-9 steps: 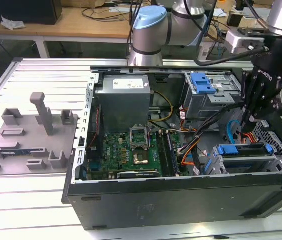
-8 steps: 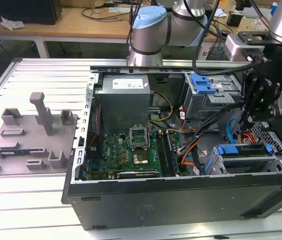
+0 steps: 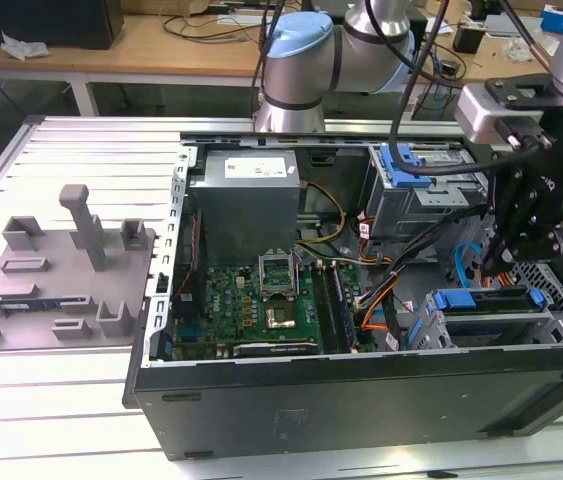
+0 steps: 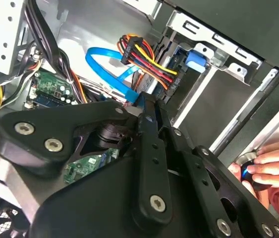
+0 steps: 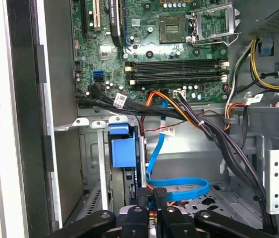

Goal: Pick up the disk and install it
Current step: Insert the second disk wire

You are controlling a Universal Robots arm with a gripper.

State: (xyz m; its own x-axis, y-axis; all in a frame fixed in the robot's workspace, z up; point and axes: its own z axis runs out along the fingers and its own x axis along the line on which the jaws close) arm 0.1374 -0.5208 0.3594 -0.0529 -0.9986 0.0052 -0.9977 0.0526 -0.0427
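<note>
In the exterior view I count one open computer case lying on the slatted desk, one grey power supply inside it, and one grey fixture plate right beside the case on the exterior view's left. There are two blue-trimmed bays. One is the latched drive cage at the far wall. The other, at the near wall, holds the disk, which stands on edge with its blue bracket uppermost. My claw hangs just above the disk, with cable bundles crowding the gap beside it.

In the second wrist view the two fingers sit slightly apart, most likely closed on something thin. They point toward the red-yellow wire plug and one flat blue cable. A person's hand rests at the case edge, close to the claw's linkage.

In the first wrist view the disk's blue bracket stands in its bay, with a gap between it and the case wall. The blue cable loops across the open floor beside it. I also see one processor socket.
</note>
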